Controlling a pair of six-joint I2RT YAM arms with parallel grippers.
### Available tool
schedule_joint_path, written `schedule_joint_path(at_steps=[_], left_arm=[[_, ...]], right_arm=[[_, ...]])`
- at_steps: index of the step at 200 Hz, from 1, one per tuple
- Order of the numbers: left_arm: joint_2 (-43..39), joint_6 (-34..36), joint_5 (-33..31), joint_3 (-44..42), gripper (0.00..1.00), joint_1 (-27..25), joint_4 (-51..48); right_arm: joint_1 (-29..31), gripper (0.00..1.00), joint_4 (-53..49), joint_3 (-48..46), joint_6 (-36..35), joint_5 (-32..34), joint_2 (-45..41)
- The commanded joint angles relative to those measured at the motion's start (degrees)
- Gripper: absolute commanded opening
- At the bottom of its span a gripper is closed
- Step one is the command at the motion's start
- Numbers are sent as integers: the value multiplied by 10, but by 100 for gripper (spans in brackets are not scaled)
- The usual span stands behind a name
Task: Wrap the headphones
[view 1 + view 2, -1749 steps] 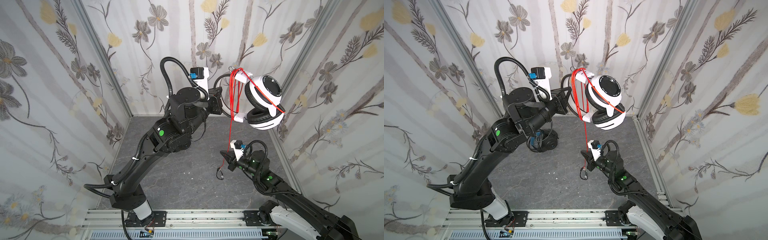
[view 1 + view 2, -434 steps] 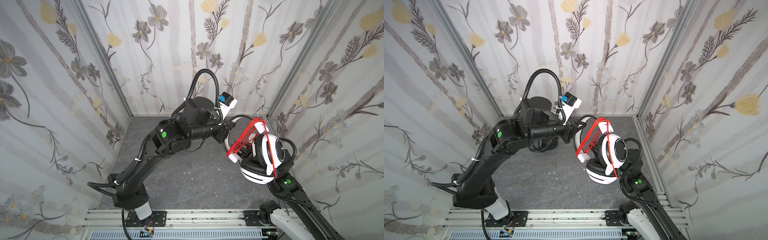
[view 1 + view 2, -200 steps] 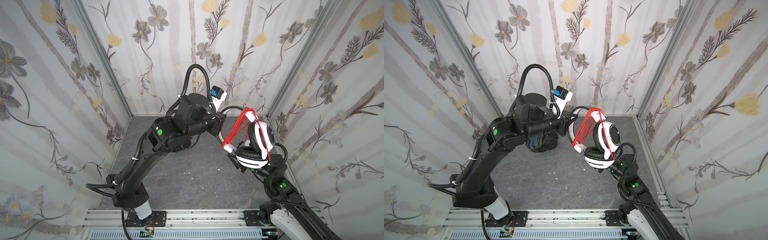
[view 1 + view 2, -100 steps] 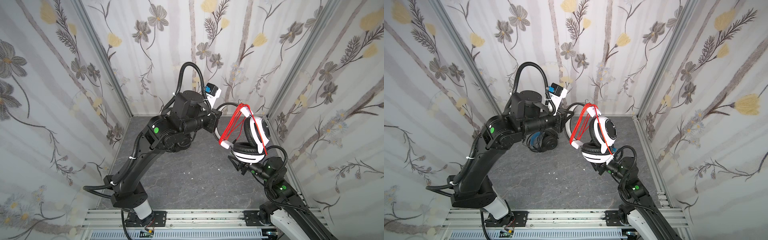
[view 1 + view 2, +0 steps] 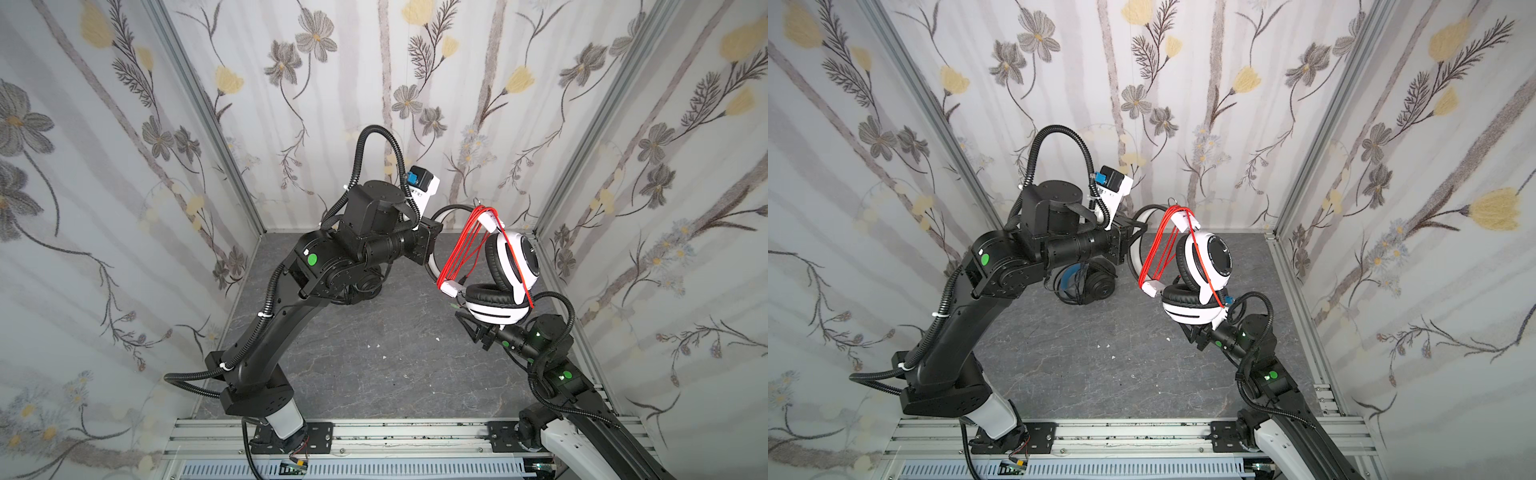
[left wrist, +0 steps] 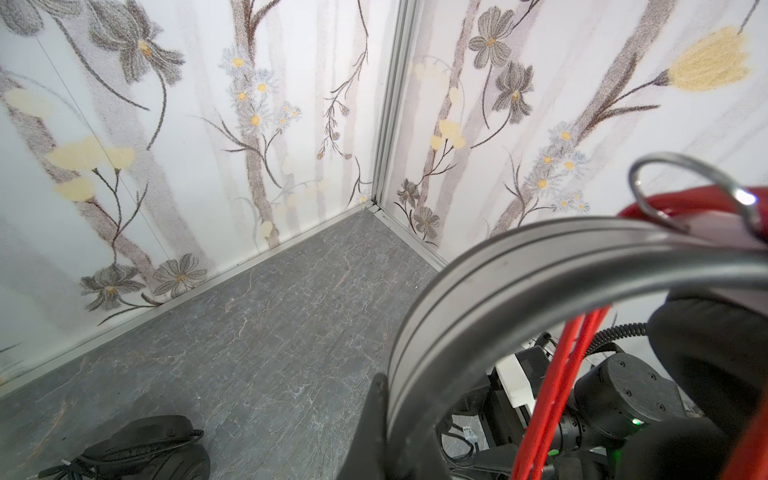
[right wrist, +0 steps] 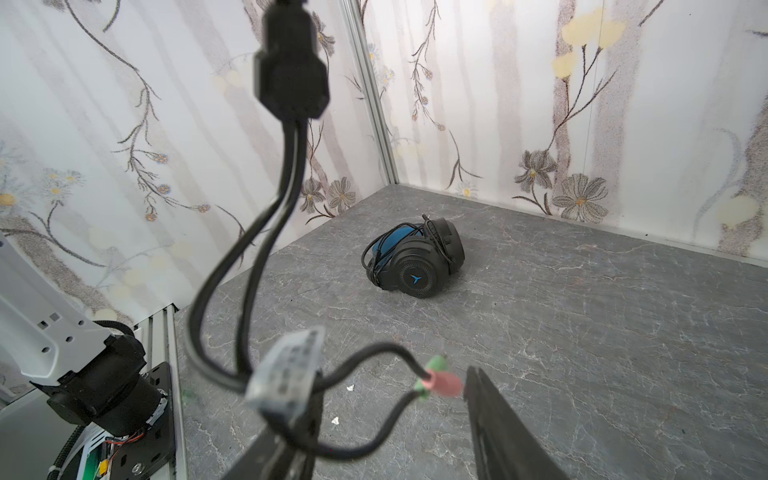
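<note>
Left fingers (image 6: 371,422) clamped on the headband of the white headset (image 5: 513,266), holding it in the air above the bench (image 5: 374,357), right side. Red cable (image 5: 464,245) looped around headband and earcup. Right fingers (image 7: 500,424) apart just below the lower earcup, black plug lead (image 7: 249,253) dangling between them. Black headset (image 5: 1091,283) lies back left on the bench.

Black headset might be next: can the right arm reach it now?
Probably not cleanly: the black headset sits beneath the left arm, and plugs of the white headset dangle inside the open right end effector.
</note>
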Motion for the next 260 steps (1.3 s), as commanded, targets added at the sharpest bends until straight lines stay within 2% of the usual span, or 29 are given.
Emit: schedule_joint_path(at_steps=[1, 40, 63, 128, 260], left_arm=[[-9, -23, 13, -2, 0, 0, 70], [-14, -26, 18, -6, 0, 0, 75], [-14, -28, 19, -6, 0, 0, 73], [-26, -33, 19, -26, 0, 0, 84], [-26, -38, 32, -32, 0, 0, 92]], right_arm=[[0, 58, 26, 0, 12, 19, 4], [0, 57, 18, 0, 9, 38, 5], [0, 50, 29, -1, 9, 39, 8], [9, 42, 58, 14, 2, 33, 38], [14, 41, 62, 15, -1, 51, 51]])
